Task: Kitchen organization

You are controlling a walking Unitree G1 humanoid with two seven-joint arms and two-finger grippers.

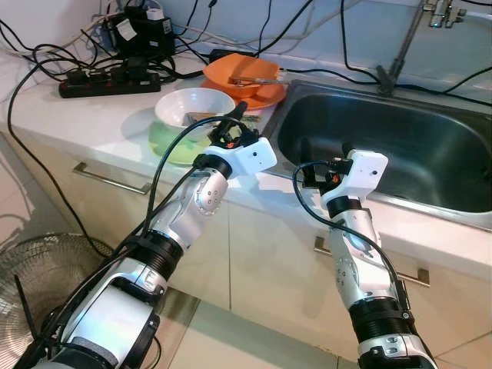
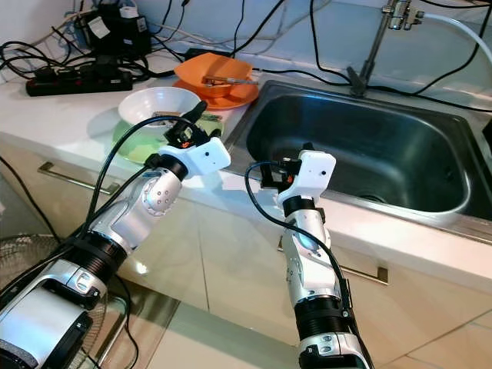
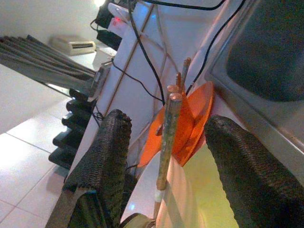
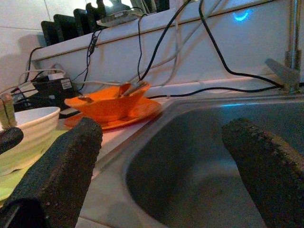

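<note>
- Brown-handled cutlery stands in white ceramic bowl (image 1: pixel 192 106) on pale green plate (image 1: pixel 165 142), beside steel sink (image 1: pixel 384 146).
- Left gripper (image 1: pixel 234 119): fingers wide, straddling cutlery. Centre, then close gently; likely to slip.
- Right gripper (image 1: pixel 327 165): spread wide at sink rim, empty.

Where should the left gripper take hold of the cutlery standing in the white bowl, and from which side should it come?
Probably the upper handle of the cutlery, where it rises clear above the white bowl. The left gripper is open with its fingers either side of it, so closing across from the counter's front edge seems best.
</note>
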